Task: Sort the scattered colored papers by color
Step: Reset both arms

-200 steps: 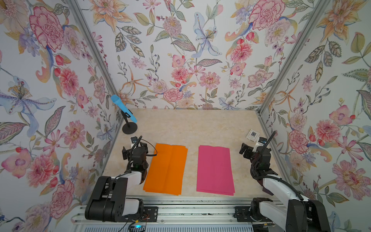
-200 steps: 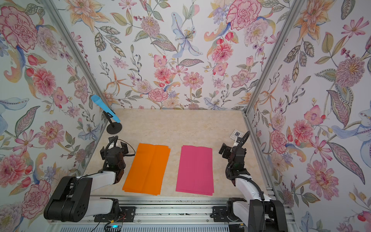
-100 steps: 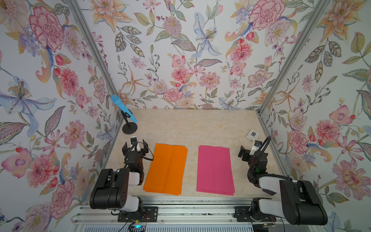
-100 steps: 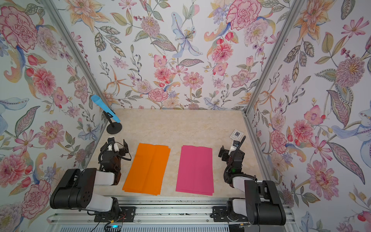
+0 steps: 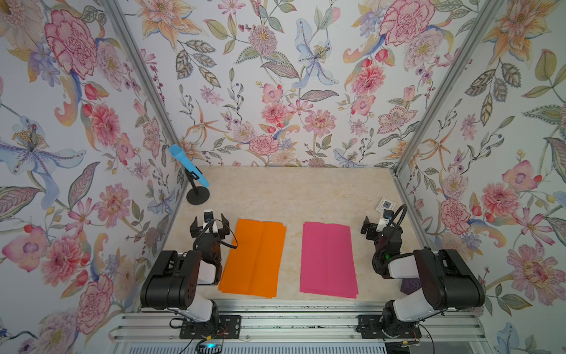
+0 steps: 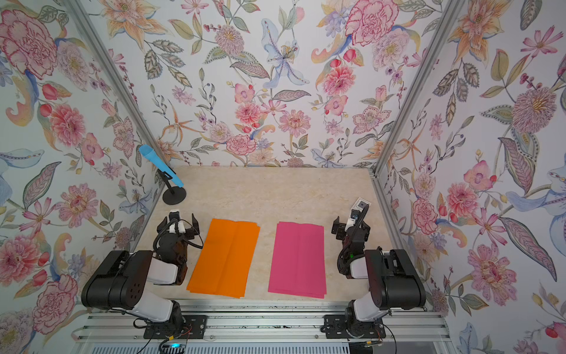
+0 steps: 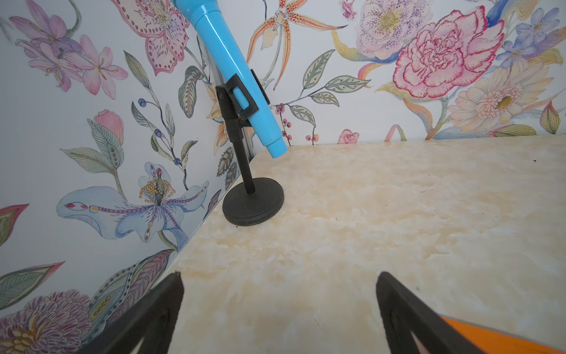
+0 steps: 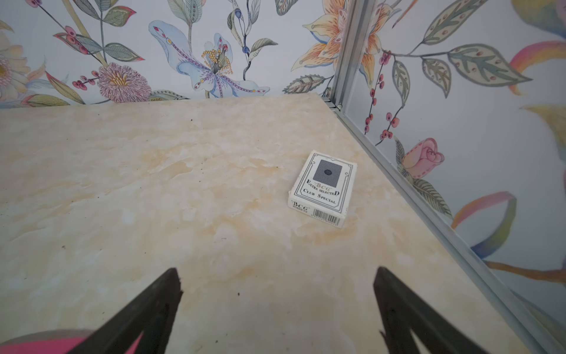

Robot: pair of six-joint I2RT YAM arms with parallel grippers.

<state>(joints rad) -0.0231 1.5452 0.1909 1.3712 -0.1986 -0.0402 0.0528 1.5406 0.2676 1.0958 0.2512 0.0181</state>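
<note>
A blue tube [image 5: 188, 165] on a black stand [image 5: 198, 196] occupies the far left corner of the counter [image 5: 291, 196]. The left gripper [image 5: 210, 223], released and empty, sits just beside the orange papers [image 5: 252, 257], stacked flat. The pink papers [image 5: 327, 260] lie stacked apart from them. The right gripper [image 8: 277, 270], likewise released and empty, faces a card box [image 8: 323, 187].

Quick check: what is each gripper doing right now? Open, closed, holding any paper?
Left gripper: open, holding nothing.
Right gripper: open, holding nothing.
</note>
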